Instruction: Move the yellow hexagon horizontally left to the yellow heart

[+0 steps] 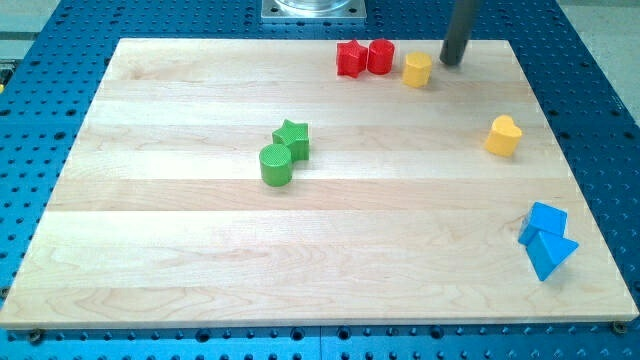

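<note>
The yellow hexagon (417, 70) sits near the view's top, right of centre, on the wooden board (200, 250). The yellow heart (503, 136) lies lower and to the right of it, near the board's right side. My tip (451, 62) is just to the right of the yellow hexagon, a small gap away, at about the same height in the view. The rod rises straight up out of the top of the view.
A red star (350, 58) and a red cylinder (380, 56) stand touching, just left of the hexagon. A green star (292, 138) and green cylinder (275, 165) sit mid-board. A blue cube (544, 220) and blue triangle (550, 253) lie at the lower right edge.
</note>
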